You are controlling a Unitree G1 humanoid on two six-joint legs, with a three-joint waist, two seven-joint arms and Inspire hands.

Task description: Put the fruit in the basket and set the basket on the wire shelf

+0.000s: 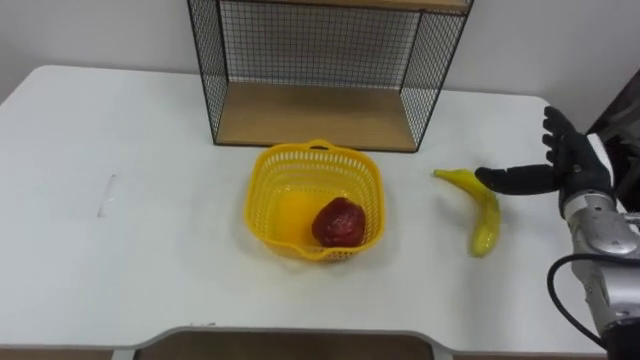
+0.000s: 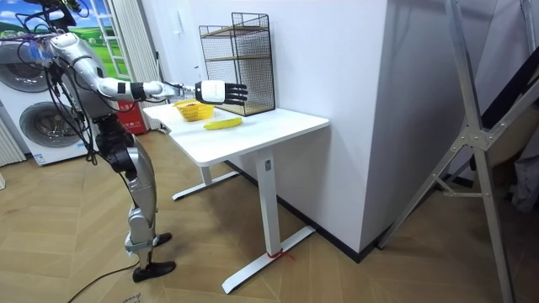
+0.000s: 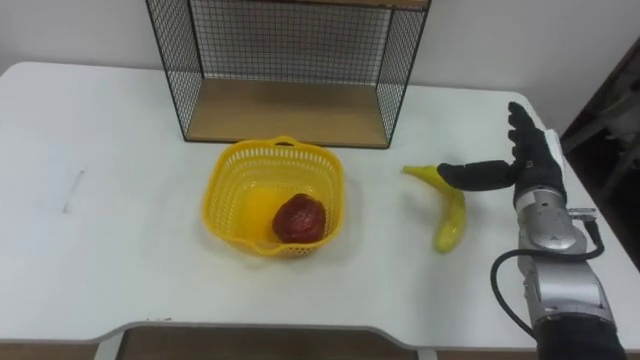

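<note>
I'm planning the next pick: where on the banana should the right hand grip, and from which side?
Likely at the middle of the banana, from above on its right side, where the open right hand hovers. It lies flat, lengthwise toward the robot, so fingers can close across its width; the stem end tapers thin.

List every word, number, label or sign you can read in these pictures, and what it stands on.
None can be read. The yellow basket, the banana, the red fruit, the wire shelf and the right hand show no print. A faint grey mark on the white table is too small to tell as writing.
</note>
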